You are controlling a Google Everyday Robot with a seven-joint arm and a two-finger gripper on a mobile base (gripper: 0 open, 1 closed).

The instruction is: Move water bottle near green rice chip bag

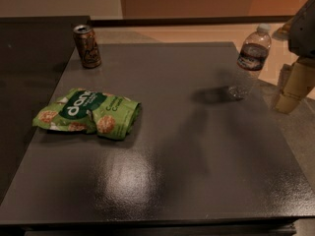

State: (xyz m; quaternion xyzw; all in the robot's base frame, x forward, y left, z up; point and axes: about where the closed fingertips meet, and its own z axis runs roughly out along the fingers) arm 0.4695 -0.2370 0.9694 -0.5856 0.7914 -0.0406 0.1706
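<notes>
The water bottle point(250, 63), clear with a white cap and a dark label band, stands slightly tilted near the table's far right edge. The green rice chip bag point(88, 113) lies flat on the left half of the table, far from the bottle. My gripper point(294, 88), with cream-coloured parts, hangs at the right edge of the view, just right of the bottle and apart from it. It holds nothing that I can see. The arm above it is cut off by the frame.
A brown-gold drink can point(87, 45) stands upright at the table's far left corner, behind the bag. The dark grey table point(197, 156) ends close to the right of the bottle, with a lighter floor beyond. A wall runs along the back.
</notes>
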